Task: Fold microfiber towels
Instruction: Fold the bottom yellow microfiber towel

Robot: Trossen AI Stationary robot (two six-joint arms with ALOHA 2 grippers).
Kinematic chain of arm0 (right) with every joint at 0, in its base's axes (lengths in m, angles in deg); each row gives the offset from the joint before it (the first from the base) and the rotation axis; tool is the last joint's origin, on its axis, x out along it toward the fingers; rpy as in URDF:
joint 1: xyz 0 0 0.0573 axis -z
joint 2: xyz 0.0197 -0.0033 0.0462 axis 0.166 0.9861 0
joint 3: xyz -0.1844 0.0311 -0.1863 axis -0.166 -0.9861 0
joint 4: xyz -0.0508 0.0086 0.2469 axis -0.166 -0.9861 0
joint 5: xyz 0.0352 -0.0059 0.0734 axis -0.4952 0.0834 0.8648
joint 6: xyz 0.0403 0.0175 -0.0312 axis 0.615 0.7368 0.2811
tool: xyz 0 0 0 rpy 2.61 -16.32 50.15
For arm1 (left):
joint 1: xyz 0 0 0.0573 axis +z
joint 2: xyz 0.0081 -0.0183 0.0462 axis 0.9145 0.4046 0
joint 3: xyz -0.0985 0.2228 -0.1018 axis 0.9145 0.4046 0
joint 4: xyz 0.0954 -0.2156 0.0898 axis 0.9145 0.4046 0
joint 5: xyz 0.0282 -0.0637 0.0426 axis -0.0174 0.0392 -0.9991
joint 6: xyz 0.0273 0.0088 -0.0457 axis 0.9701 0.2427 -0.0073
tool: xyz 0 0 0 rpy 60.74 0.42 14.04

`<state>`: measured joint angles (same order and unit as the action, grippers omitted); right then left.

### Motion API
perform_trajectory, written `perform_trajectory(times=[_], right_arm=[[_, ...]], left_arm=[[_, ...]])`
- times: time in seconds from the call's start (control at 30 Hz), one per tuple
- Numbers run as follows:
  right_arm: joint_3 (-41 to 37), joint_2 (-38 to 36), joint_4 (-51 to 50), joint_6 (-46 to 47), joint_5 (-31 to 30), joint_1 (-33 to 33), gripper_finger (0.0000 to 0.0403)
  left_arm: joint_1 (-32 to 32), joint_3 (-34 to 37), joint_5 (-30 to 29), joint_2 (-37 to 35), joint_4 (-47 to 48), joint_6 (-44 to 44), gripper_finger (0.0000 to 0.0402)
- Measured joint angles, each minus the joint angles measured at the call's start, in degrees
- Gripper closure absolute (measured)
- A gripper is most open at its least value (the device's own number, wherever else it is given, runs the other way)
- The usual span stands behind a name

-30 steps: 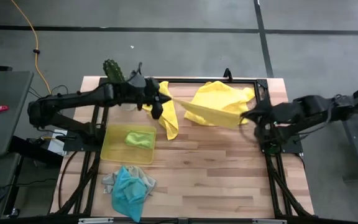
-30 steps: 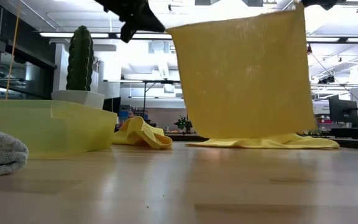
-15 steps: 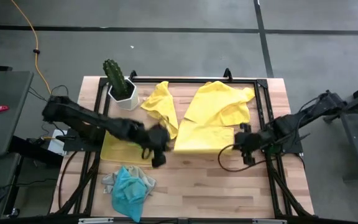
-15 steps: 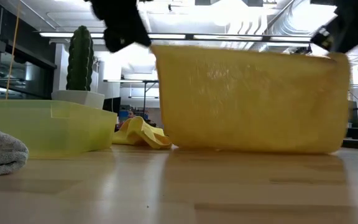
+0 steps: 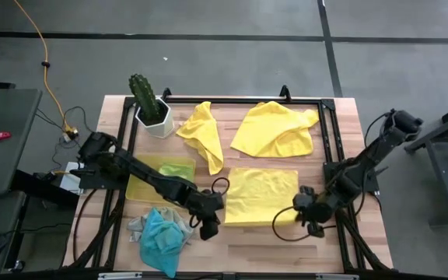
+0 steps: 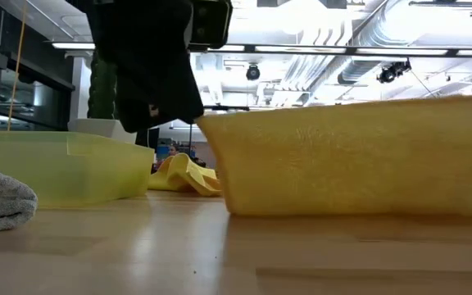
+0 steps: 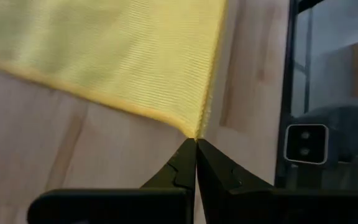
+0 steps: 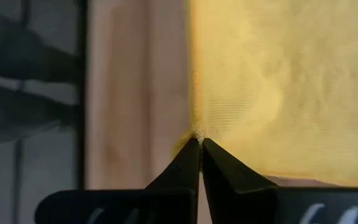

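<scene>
A bright yellow microfiber towel (image 5: 260, 194) lies spread on the wooden table between my two grippers. In the low view its near edge (image 6: 359, 111) stands raised and its lower part meets the tabletop. My left gripper (image 5: 221, 219) is shut on the towel's near left corner. My right gripper (image 5: 299, 215) is shut on its near right corner. Two more yellow towels (image 5: 274, 128) (image 5: 203, 134) lie crumpled at the far side. A turquoise towel (image 5: 160, 237) lies on a grey one (image 5: 136, 226) at the near left. My left gripper pinches the towel's near left corner (image 7: 196, 132) between its fingertips (image 7: 185, 162), slanting down from the left side. That corner is raised off the table. My right gripper pinches the near right corner (image 8: 196, 132) between its fingertips (image 8: 190, 158), also slanting down. The near edge runs fairly straight between the two holds, while the far part rests on the table.
A translucent yellow tray (image 5: 140, 187) holding a lime green towel (image 5: 176, 169) stands left of the spread towel. A potted cactus (image 5: 148, 99) stands at the far left corner. A black frame (image 5: 329, 148) borders the table. Bare wood lies near the front edge.
Both grippers have come down and toward the table's near edge, tipping downward and staying shut on the corners. The yellow towel, which hung upright between them over the far part of the table, has been drawn nearer and laid out flat, its lower edge landing first.
</scene>
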<state>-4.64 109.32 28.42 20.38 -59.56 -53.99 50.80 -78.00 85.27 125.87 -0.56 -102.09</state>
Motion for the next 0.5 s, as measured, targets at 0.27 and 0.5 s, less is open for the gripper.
perform_trajectory(times=[0.27,0.5], right_arm=[[0.0,1.9,-3.7,10.1,-2.5,-2.8,0.0403],[0.0,1.5,-15.1,21.5,-10.3,-2.6,0.0403]], left_arm=[[5.7,0.0,3.5,-1.3,-0.2,0.8,0.0401],[12.8,0.0,3.4,-1.2,0.0,6.8,0.0401]])
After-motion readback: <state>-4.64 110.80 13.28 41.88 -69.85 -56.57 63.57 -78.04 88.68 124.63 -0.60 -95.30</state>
